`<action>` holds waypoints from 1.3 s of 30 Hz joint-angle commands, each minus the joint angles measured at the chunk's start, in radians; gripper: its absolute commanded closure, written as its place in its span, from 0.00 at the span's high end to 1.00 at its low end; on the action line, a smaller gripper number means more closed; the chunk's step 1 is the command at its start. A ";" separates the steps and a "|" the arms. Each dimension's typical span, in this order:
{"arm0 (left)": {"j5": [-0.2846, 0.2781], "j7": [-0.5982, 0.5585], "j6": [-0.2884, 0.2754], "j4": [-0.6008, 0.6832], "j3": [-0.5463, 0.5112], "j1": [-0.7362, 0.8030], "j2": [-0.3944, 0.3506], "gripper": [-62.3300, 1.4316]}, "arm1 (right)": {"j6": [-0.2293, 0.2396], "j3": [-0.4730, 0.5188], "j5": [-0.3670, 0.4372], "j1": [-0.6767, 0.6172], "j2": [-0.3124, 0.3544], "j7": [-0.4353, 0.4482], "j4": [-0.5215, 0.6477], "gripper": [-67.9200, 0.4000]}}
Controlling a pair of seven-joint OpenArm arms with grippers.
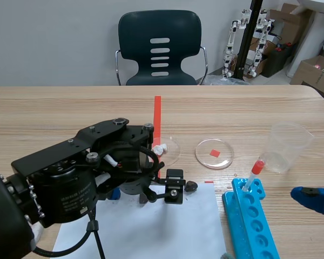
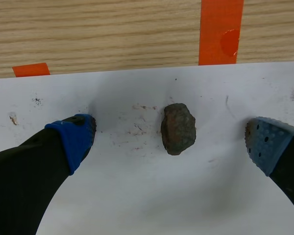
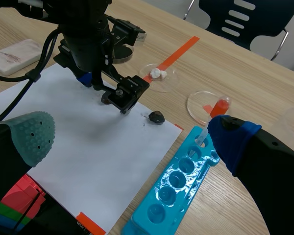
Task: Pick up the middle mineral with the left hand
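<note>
Brown-grey mineral (image 2: 178, 128) lies on the white paper (image 2: 137, 196), dead centre in the left end effector (image 2: 172, 141), fingers spread wide: one pad at its nine o'clock, the other at three, neither touching.

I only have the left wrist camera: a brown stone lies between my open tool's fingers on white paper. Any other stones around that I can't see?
Observer: Yes, a dark stone lies on the paper, near the corner that faces the blue rack.
Operator: Where is the right tool?
Observer: The right tool hangs open, above the near end of the rack.
Operator: Anything beyond the paper?
Observer: A clear dish with white lumps in it sits just past the paper, on the red tape line.
</note>
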 commanded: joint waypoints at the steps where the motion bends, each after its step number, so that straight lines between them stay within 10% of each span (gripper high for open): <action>1: 0.000 0.005 0.008 -0.005 0.002 -0.015 0.010 1.00 | -0.003 0.004 0.007 0.001 0.000 0.015 0.014 1.00; 6: 0.000 0.005 0.008 -0.006 0.002 -0.015 0.010 1.00 | -0.003 0.004 0.007 0.001 0.000 0.015 0.014 1.00; 12: -0.001 0.006 0.008 -0.006 0.002 -0.015 0.010 0.58 | -0.003 0.004 0.007 0.001 0.000 0.015 0.014 1.00; 22: -0.001 0.008 0.008 -0.006 0.002 -0.015 0.010 0.26 | -0.003 0.004 0.007 0.001 0.000 0.015 0.014 1.00; 39: 0.011 0.004 0.008 0.106 -0.026 0.002 -0.034 0.23 | -0.003 0.004 0.007 0.001 0.000 0.015 0.014 1.00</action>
